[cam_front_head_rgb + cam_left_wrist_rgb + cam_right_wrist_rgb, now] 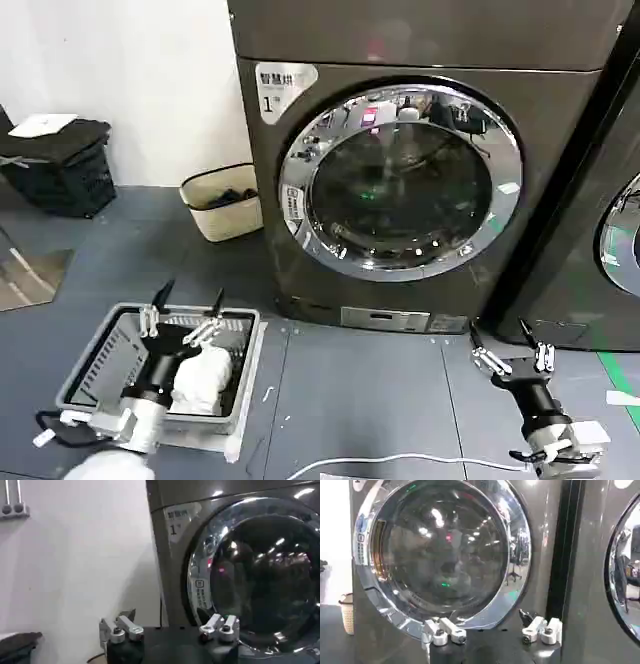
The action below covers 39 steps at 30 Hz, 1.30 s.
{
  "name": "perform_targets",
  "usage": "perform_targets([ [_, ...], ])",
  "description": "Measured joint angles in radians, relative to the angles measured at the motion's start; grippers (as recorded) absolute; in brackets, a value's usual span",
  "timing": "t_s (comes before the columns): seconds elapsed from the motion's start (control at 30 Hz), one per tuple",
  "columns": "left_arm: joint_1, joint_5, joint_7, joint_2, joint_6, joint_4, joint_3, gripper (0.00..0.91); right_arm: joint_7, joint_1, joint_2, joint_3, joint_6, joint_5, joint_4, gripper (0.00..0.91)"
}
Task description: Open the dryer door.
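Observation:
The dryer door (400, 185) is a wide chrome ring around dark glass. It lies flush and shut on the dark grey machine marked "1" (267, 102). My right gripper (498, 328) hovers open near the floor, below the door's lower right and apart from it. In the right wrist view the door (440, 550) looms just beyond that gripper (480, 625), whose fingers hold nothing. My left gripper (190, 295) is open over a grey basket, left of the machine. From the left wrist, the door (260, 575) lies ahead of the empty left gripper (172, 625).
The grey basket (100, 350) holds white cloth (205, 375). A beige woven basket (222, 200) stands by the machine's left side and a black crate (60, 165) sits by the wall. A darker neighbouring machine (610, 230) adjoins on the right. A white cable (400, 460) crosses the floor.

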Motion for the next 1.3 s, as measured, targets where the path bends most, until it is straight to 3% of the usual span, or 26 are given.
perform_targets([
  [0.27,0.005,0.000,0.001,0.011,0.001,-0.009,0.001,0.907,-0.012,0.046,-0.059,-0.026,0.031,0.034,-0.025,0.907],
  [0.83,0.009,0.008,0.003,0.014,0.012,-0.031,0.016,0.907,-0.090,0.231,-0.343,-0.109,0.102,0.274,-0.177,0.907],
  [1.3,0.011,0.008,0.003,0.022,0.009,-0.029,0.007,0.907,-0.145,0.430,-0.505,-0.294,0.132,0.358,-0.305,0.907],
])
